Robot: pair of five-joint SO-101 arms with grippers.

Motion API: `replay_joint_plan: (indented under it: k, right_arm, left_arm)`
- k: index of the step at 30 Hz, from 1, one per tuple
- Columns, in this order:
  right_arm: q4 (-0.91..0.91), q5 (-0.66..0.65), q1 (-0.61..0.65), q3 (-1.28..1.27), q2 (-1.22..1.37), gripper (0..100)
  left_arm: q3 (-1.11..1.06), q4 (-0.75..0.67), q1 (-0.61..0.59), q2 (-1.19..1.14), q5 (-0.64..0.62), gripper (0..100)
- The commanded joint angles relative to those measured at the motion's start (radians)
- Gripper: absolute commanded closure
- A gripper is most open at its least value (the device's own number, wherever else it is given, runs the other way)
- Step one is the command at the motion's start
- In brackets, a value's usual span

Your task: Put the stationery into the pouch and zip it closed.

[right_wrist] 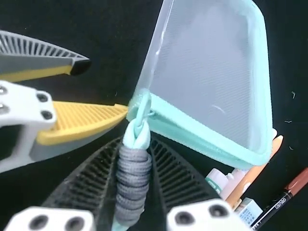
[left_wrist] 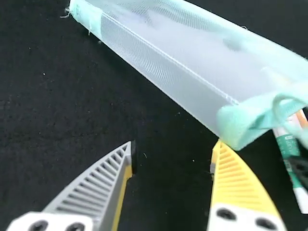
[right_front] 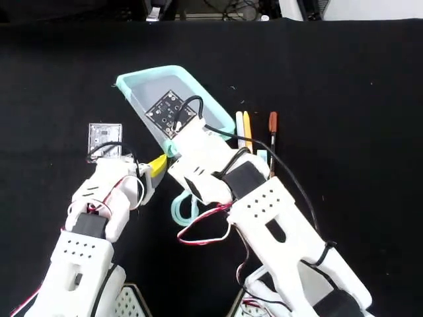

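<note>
Pouch [right_front: 151, 84] of pale green mesh lies in the upper centre-left of the high view, its near corner held up off the black surface [right_front: 357, 99]. The stationery [right_front: 248, 129] is not inside it; the pens lie in a row just to the right of it, beside your right arm.

Your right tool [right_wrist: 137, 139] is clenched on the strap [right_wrist: 134, 173] that comes out from the lower corner of the pouch, so this corner is anchored. Your left tool [left_wrist: 174, 144] is released, with its jaws wide apart. Its yellow finger [right_wrist: 96, 118] touches the same corner and the grey one stands clear to the side.

I judge that you are in the first step: you prepare the pouch, and no item is loaded yet. I cannot tell from these views whether the zip is open or where its pull sits.

The next move calls for the left tool to take the corner tab [left_wrist: 236, 125] or the zip pull without pushing the pouch away. Keep the strap tight, because the mesh is soft and will probably fold. Afterwards one tool must be free for the pens.
</note>
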State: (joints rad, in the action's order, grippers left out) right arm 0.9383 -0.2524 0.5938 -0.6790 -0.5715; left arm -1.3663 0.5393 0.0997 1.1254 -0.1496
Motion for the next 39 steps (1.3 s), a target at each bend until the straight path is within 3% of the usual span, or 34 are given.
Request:
replay_joint_plan:
  k: [1, 6, 13, 21, 35, 39]
  right_arm:
    - [-0.021, 0.009, 0.015, 0.005, -0.033, 98.6]
    - [-0.023, 0.006, 0.015, 0.005, -0.033, 98.6]
    - [-0.02, 0.005, 0.015, 0.005, -0.033, 98.6]
    - [-0.012, 0.003, 0.017, 0.005, -0.035, 98.6]
    - [-0.002, 0.002, 0.075, 0.005, -0.039, 98.6]
    - [0.02, 0.0, 0.075, 0.01, -0.039, 98.6]
  left_arm:
    - [0.088, 0.101, -0.007, 0.083, 0.0, 73]
    - [0.061, 0.158, -0.002, 0.244, 0.0, 73]
    - [-0.024, 0.157, 0.096, 0.376, 0.006, 73]
    - [-0.12, 0.011, 0.03, 0.377, 0.009, 73]
    - [-0.134, -0.008, 0.027, 0.377, 0.009, 73]
    - [-0.174, -0.084, 0.021, 0.351, 0.037, 73]
